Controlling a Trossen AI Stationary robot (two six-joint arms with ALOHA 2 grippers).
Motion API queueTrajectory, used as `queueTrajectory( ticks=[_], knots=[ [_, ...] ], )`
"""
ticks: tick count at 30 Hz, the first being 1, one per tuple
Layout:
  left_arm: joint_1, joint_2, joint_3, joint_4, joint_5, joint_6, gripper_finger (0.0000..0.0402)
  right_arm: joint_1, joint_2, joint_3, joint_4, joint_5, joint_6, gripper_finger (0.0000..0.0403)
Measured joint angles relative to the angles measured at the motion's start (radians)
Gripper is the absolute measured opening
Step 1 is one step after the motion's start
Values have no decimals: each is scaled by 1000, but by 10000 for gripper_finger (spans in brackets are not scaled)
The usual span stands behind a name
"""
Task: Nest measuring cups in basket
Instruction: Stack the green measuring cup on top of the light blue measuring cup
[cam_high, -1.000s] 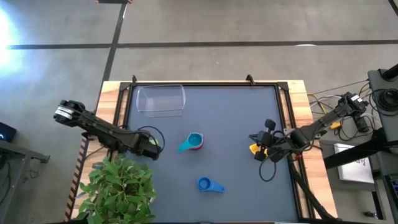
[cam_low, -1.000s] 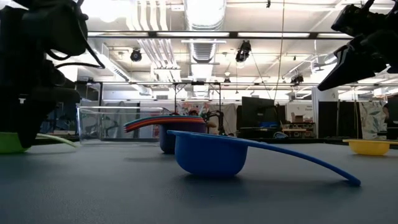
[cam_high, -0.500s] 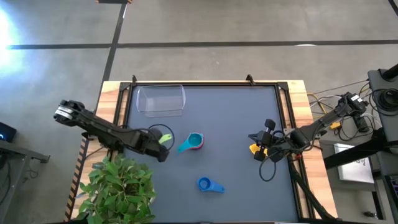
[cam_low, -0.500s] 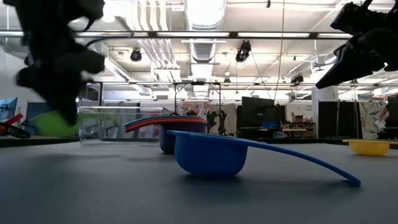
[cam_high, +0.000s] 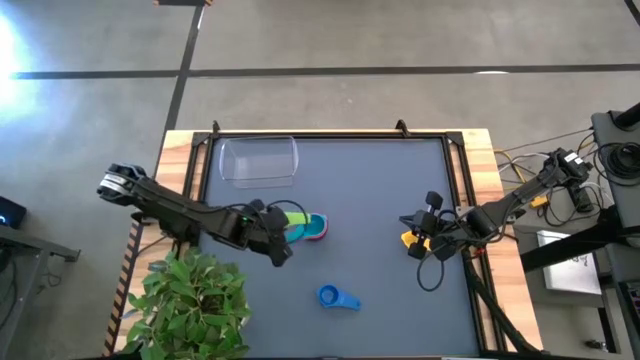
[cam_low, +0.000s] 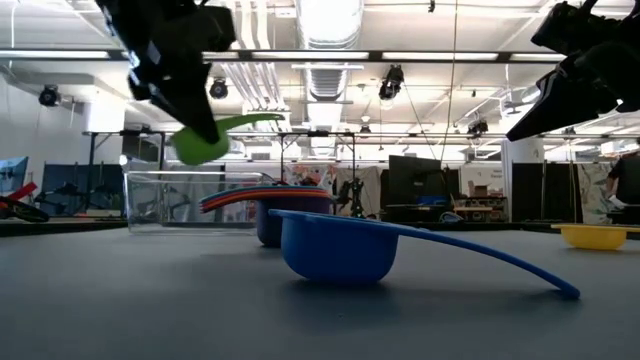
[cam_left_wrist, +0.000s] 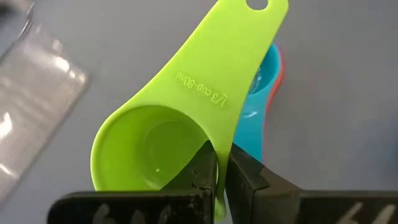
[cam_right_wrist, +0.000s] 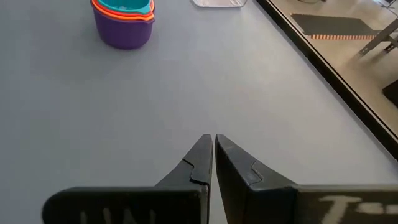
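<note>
Green cup (cam_left_wrist: 163, 146) was pinched by its rim in the left pincer (cam_left_wrist: 217, 177), held in the air just above the nested stack (cam_high: 314, 227) near the table's middle: purple outermost, orange and teal inside. Blue cup (cam_high: 336, 297) lay alone toward the near edge. Yellow cup (cam_high: 411, 239) sat by the right edge, under the right pincer (cam_right_wrist: 213, 163), fingers closed on nothing. Clear basket (cam_high: 259, 160) at the far-left corner held no cups. Judgement: nesting partway done; basket step not yet begun.

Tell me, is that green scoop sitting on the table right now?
No, the left gripper holds the green measuring cup in the air, above the table.
</note>
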Motion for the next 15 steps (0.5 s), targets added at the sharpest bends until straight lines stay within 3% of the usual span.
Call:
queueTrajectory(
  ticks=[6, 15],
  knots=[
    [-3, 103, 87, 85, 4, 208, 0, 0, 0, -4, 0, 0, 0, 9],
    [-3, 232, 292, 52, 62, 390, 0, 0, 0, -5, 0, 0, 0, 9]
  ],
)
